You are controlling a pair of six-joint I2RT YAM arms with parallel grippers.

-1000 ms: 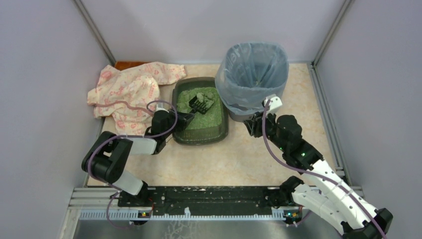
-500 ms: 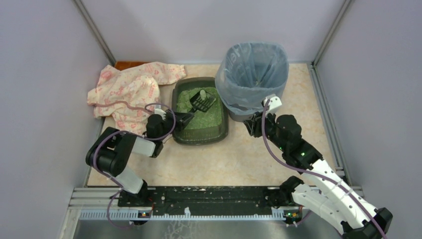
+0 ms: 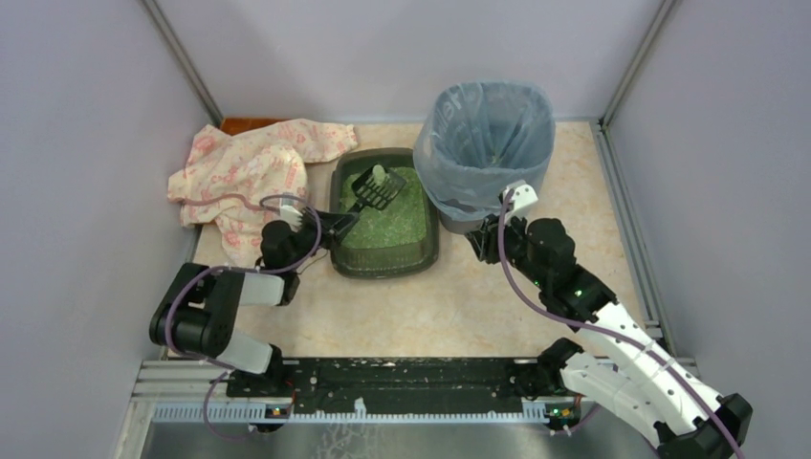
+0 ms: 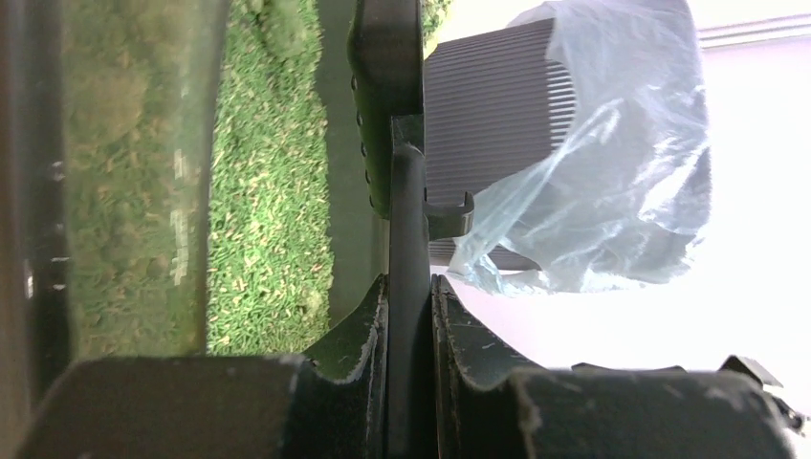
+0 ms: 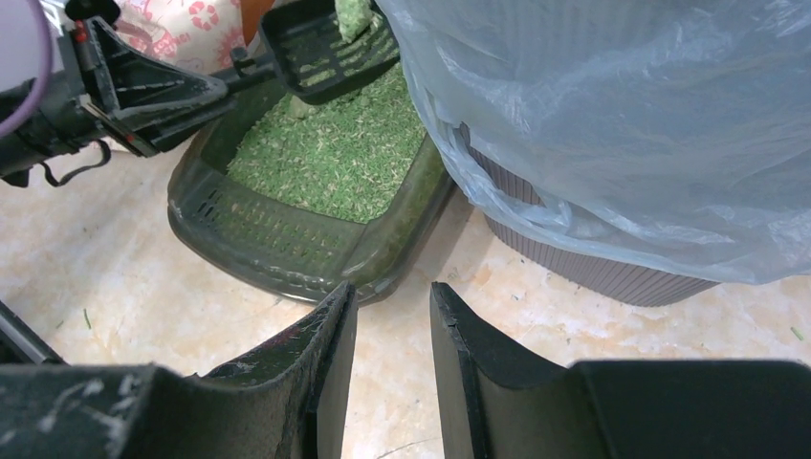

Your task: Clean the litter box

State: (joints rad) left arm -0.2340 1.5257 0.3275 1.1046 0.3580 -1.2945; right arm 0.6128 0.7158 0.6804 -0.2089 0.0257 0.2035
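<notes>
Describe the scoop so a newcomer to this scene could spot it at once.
Start at the tall bin lined with a blue-grey bag. Left of it sits the shallow litter box of green granules. Above its far end is the scoop: small, black, slotted, carrying a pale clump, handle pinched in the left tool.

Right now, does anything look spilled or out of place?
A crumpled floral cloth lies heaped beside the litter box, and a few green specks lie on the table. Nothing else stands out.
</notes>
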